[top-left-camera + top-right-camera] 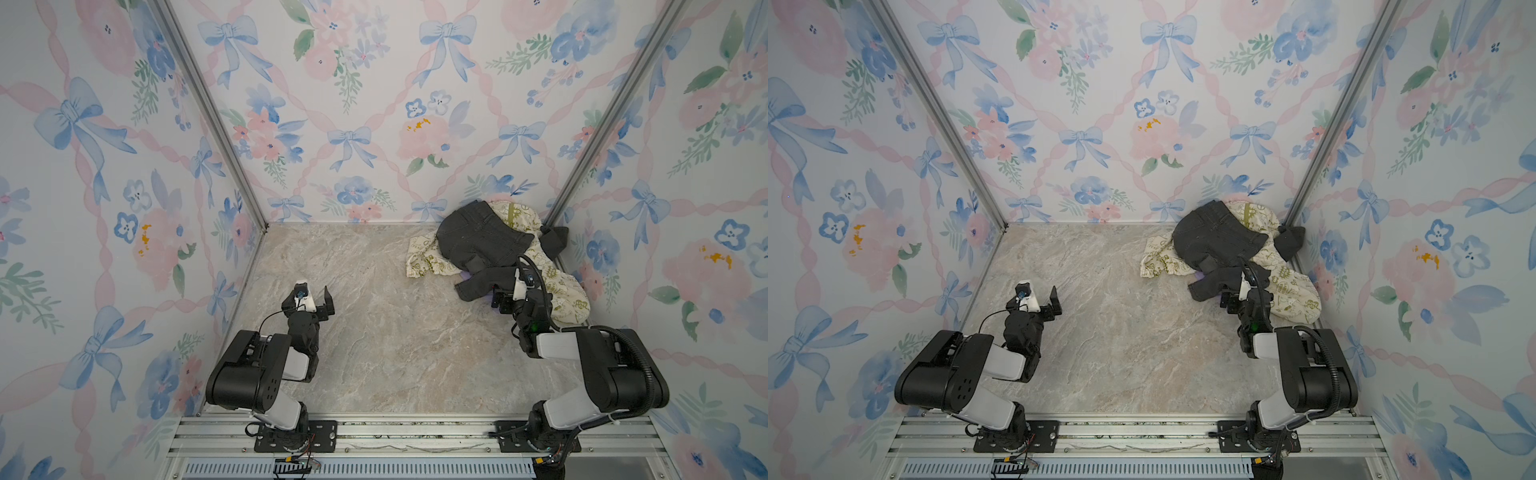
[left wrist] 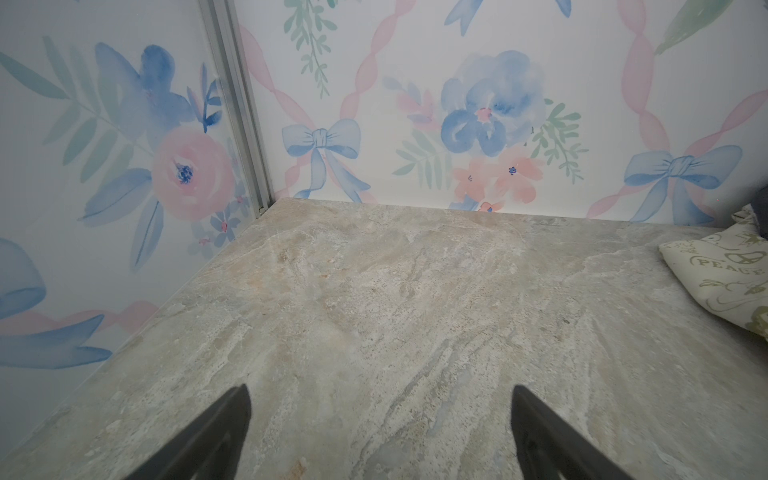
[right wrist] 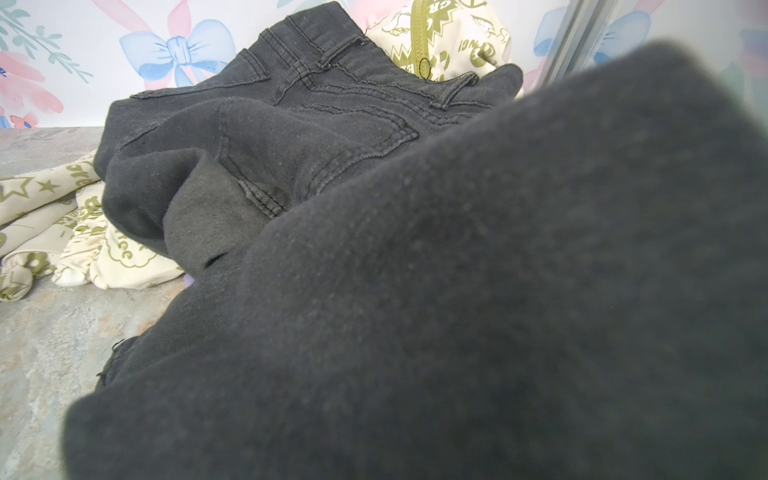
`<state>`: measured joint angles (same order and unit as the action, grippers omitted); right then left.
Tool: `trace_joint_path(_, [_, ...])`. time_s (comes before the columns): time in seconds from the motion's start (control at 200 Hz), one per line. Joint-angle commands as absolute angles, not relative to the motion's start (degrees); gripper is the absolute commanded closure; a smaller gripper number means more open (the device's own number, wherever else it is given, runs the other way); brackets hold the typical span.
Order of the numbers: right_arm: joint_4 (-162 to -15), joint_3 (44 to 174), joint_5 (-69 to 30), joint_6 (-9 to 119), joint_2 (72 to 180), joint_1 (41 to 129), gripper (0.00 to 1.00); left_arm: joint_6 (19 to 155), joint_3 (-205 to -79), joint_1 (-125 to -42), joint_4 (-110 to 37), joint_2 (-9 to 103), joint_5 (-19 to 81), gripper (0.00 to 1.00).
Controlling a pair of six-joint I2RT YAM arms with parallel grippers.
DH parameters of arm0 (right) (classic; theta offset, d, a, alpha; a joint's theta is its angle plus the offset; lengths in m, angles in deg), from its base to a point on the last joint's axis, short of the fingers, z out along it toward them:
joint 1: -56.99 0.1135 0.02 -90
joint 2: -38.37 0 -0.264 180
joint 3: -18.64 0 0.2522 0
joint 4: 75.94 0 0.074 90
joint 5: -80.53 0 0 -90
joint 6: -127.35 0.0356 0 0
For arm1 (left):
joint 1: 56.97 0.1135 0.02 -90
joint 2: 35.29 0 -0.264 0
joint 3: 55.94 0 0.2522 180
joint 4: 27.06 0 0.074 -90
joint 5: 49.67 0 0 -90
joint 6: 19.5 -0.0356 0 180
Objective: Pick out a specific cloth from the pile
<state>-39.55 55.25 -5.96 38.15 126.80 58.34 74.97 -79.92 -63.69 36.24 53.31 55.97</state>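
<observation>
The pile (image 1: 498,249) lies in the back right corner. A charcoal-black garment (image 1: 482,241) (image 1: 1217,237) (image 3: 291,137) lies over a cream cloth with olive print (image 1: 428,253) (image 1: 1296,291) (image 2: 731,274) (image 3: 62,195). Of the lavender cloth only a sliver (image 1: 468,275) (image 1: 1200,275) (image 3: 189,280) peeks out under the black garment's front flap. My right gripper (image 1: 505,293) (image 1: 1235,295) is pushed in under that flap. Black fabric covers its jaws, which stand wide. My left gripper (image 1: 309,297) (image 1: 1038,299) (image 2: 380,390) hovers open and empty over bare table at the left.
The marble-look table (image 1: 374,332) is boxed in by floral walls at the left, back and right. The pile leans against the back wall and the right corner post (image 1: 582,166). An aluminium rail (image 1: 415,432) carrying both arm bases runs along the front.
</observation>
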Motion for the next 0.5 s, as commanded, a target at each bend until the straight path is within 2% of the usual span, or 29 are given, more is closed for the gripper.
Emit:
trace_joint_path(0.0, [-38.0,54.9,-5.3,37.6,127.0,59.1,0.03,74.6,-80.3,-63.9,36.9,53.5,56.6,0.02])
trace_joint_path(0.495, [-38.1,55.0,-5.7,37.7,127.1,58.9,0.03,74.6,-80.4,-63.6,36.8,53.5,56.3,0.02])
